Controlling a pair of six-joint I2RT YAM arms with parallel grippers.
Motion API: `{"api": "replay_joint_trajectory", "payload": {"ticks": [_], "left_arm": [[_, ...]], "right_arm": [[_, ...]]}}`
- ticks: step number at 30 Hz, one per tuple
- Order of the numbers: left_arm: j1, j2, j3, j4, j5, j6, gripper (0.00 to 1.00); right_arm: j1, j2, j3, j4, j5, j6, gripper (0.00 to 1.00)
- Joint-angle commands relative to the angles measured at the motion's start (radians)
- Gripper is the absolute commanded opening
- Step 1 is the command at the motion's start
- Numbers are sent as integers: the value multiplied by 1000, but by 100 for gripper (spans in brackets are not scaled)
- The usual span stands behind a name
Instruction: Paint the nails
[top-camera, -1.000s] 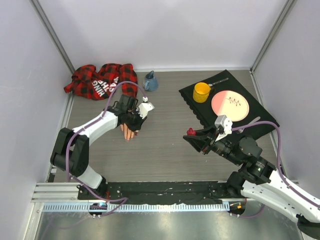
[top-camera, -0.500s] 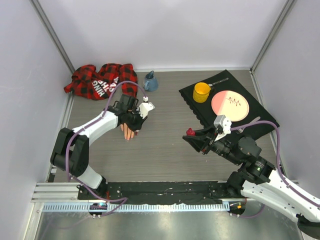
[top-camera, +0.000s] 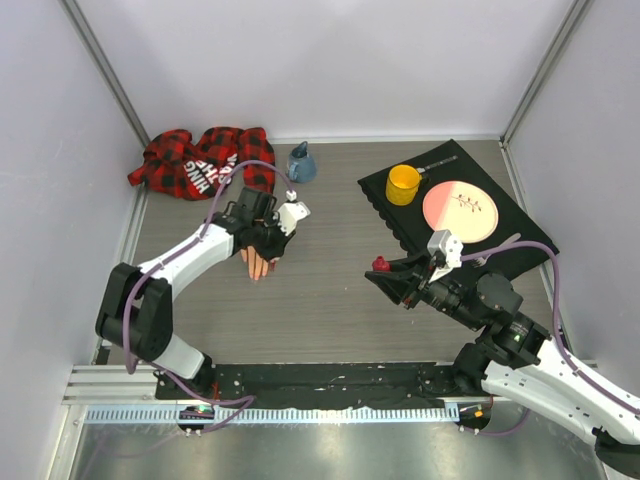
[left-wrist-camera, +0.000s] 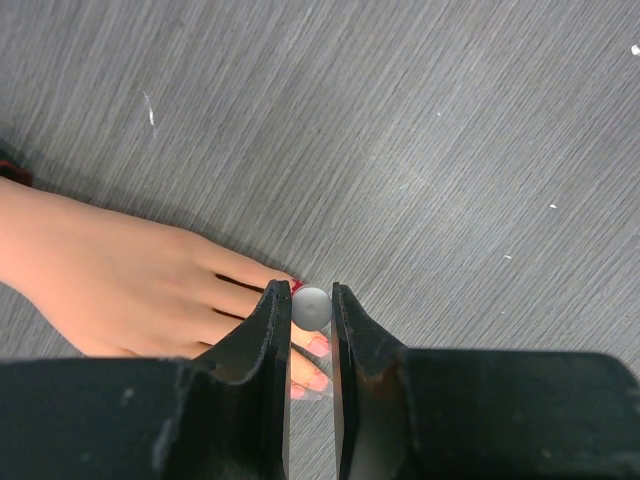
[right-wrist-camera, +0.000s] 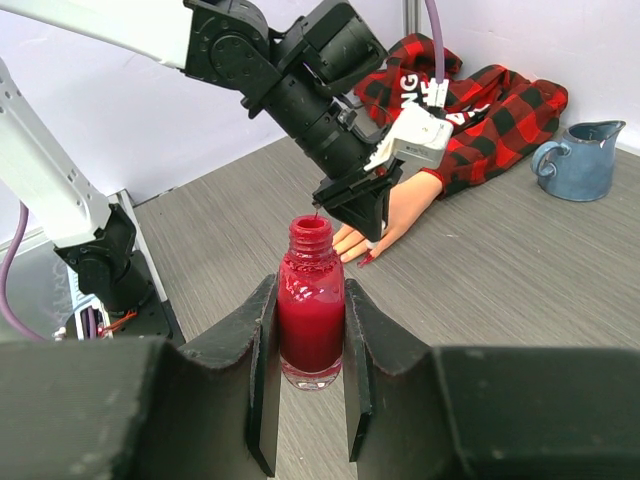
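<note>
The peach mannequin hand (top-camera: 256, 262) lies flat on the table, its fingers pointing toward the near edge. My left gripper (top-camera: 271, 246) hovers over the fingertips, shut on the white brush cap (left-wrist-camera: 311, 308). One nail (left-wrist-camera: 297, 287) beside the cap looks red. Two nails (left-wrist-camera: 319, 346) between the jaws are pale pink. In the right wrist view the brush's red tip (right-wrist-camera: 366, 258) sits at the fingertips. My right gripper (right-wrist-camera: 310, 288) is shut on the open red polish bottle (right-wrist-camera: 311, 305), held at mid-table (top-camera: 381, 265), apart from the hand.
The red-and-black plaid sleeve (top-camera: 200, 160) is bunched at the back left, with a blue pitcher (top-camera: 301, 163) beside it. A black mat (top-camera: 392, 222) at the right carries a yellow cup (top-camera: 403, 184) and a pink plate (top-camera: 460, 209). Walls close three sides.
The left arm's elbow has shifted slightly while its gripper stays over the fingertips. The right arm and bottle have not moved.
</note>
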Motion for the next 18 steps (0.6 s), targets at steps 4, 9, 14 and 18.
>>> {"api": "replay_joint_trajectory", "payload": {"ticks": [4, 9, 14, 18], "left_arm": [[-6, -107, 30, 25, 9, -40, 0], [-6, -124, 16, 40, -13, -44, 0], [-4, -178, 19, 98, -27, -127, 0], [-6, -242, 86, 128, -56, -323, 0]], "right_arm": [[1, 13, 5, 67, -5, -1, 1], [1, 11, 5, 66, 2, -4, 1], [1, 15, 5, 63, 8, -4, 1], [1, 7, 20, 36, 28, -9, 1]]}}
